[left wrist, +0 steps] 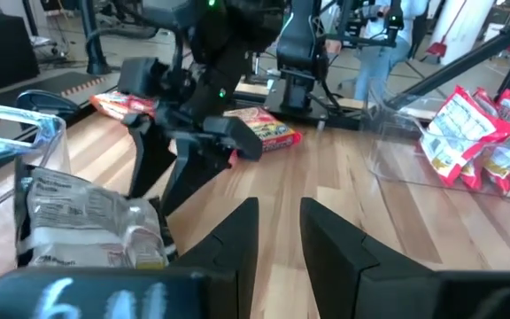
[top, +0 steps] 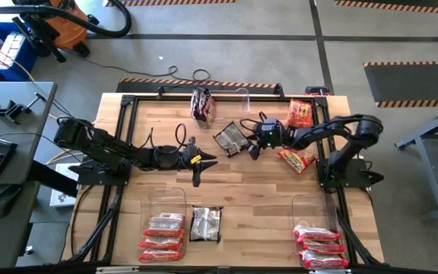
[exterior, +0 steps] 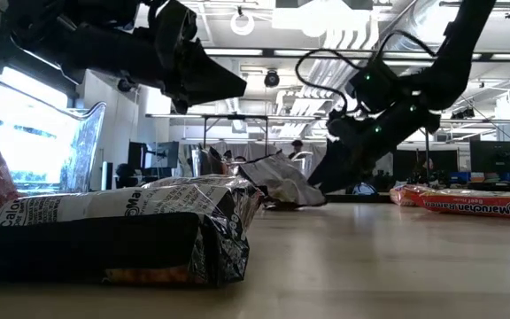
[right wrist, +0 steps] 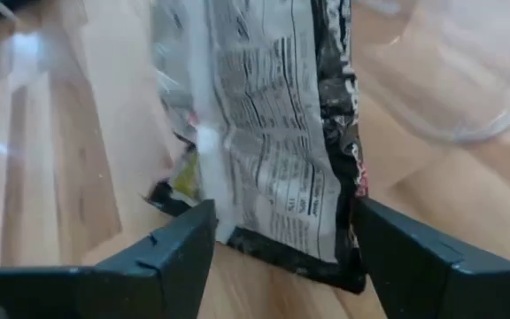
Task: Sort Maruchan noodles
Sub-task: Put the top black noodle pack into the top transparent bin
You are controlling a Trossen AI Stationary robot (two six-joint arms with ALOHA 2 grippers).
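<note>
A dark black-and-silver noodle packet (top: pixel 230 138) (right wrist: pixel 273 133) lies crumpled on the wood at the table's middle, toward the far side. My right gripper (top: pixel 248 146) (right wrist: pixel 282 239) comes at it from the right, slanting down, open, one finger on either side of the packet's near end. My left gripper (top: pixel 204 161) (left wrist: pixel 279 226) hovers left of the packet, open by a narrow gap, with nothing between its fingers. Two orange packets (top: pixel 299 114) (top: pixel 297 159) and another dark packet (top: pixel 202 104) lie loose. My right gripper straddles the dark packet's end edge (right wrist: pixel 343 266), which rests on the table. One finger (right wrist: pixel 388 248) stands right beside that edge; whether it touches the packet I cannot tell. The other finger (right wrist: pixel 180 244) is clear of it.
At the near edge a clear bin (top: pixel 163 199) holds orange-red packets, another clear bin (top: pixel 310 204) holds pinkish red packets, and a dark packet (top: pixel 205 224) lies between them. A clear bin (top: pixel 243 95) stands at the far edge. Bare wood lies mid-table.
</note>
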